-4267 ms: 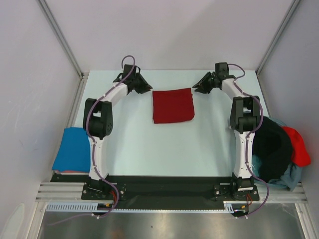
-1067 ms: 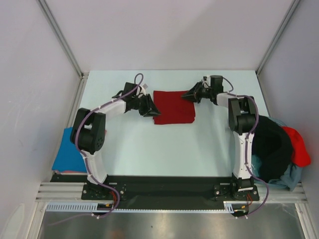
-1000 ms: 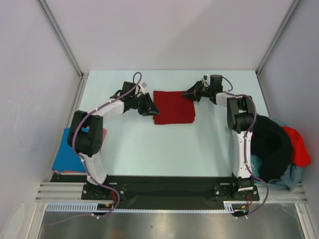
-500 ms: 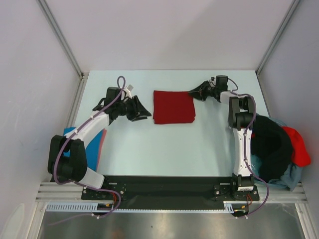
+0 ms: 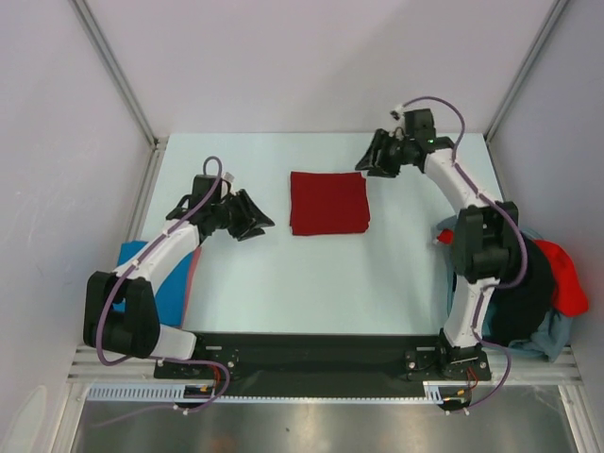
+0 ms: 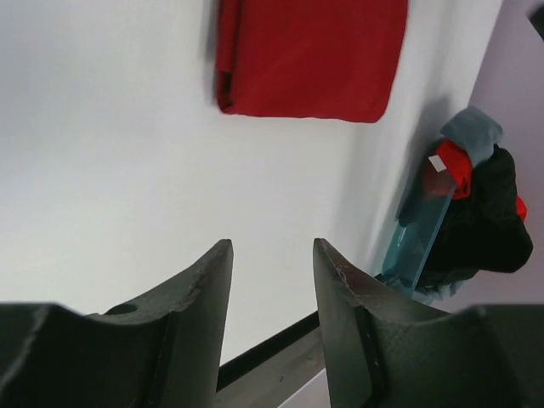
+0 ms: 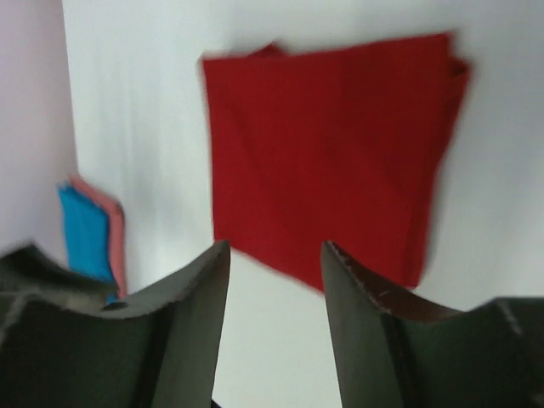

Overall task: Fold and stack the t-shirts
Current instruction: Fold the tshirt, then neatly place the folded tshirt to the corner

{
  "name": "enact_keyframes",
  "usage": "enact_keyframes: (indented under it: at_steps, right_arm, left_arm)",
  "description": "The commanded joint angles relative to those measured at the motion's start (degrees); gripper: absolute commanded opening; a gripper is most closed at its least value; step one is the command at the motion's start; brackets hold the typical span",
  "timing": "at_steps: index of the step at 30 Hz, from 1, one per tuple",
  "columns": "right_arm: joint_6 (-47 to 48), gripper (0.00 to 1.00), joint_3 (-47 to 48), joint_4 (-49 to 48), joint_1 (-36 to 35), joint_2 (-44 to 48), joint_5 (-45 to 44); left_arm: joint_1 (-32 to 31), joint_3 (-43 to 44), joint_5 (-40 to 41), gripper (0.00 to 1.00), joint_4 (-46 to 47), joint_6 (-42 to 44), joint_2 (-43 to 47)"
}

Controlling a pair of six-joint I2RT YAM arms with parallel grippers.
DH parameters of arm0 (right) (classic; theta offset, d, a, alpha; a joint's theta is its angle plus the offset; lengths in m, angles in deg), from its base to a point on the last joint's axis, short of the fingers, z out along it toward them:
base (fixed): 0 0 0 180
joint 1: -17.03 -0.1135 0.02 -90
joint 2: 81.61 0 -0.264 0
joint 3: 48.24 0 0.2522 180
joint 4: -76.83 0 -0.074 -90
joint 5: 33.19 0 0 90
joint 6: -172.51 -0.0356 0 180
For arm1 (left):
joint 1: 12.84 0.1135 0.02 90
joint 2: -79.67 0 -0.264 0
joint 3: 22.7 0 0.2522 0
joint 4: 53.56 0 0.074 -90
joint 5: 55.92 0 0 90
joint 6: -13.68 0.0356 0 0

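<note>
A dark red t-shirt (image 5: 327,201), folded into a square, lies flat on the table's middle. It also shows in the left wrist view (image 6: 310,55) and the right wrist view (image 7: 327,144). My left gripper (image 5: 260,219) is open and empty, left of the shirt and apart from it. My right gripper (image 5: 365,162) is open and empty, raised by the shirt's far right corner. A folded bright blue t-shirt (image 5: 142,280) lies at the left edge, partly under the left arm. A heap of black (image 5: 519,274), brighter red (image 5: 563,274) and pale grey-blue (image 5: 547,332) shirts lies at the right.
The pale table (image 5: 311,274) is walled by white panels with metal posts. A black strip (image 5: 311,354) holds the arm bases at the near edge. A pink layer (image 7: 115,238) lies under the blue shirt.
Both grippers have drawn back from the dark red shirt. The left moved left and nearer; the right rose and turned. The shirt has not moved.
</note>
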Motion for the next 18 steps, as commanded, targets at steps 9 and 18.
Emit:
enact_keyframes:
  at_steps: [9,18]
  right_arm:
    - [33.97,0.69,-27.30,-9.15,-36.17,22.00,-41.28]
    - [60.72,0.76,-36.98,-25.42,-51.66,16.92,-56.69]
  left_arm:
    - [4.60,-2.27,10.69,0.46,-15.43,-6.53,5.03]
    - [11.63,-3.94,14.39,0.49,-20.97,-7.58,9.95]
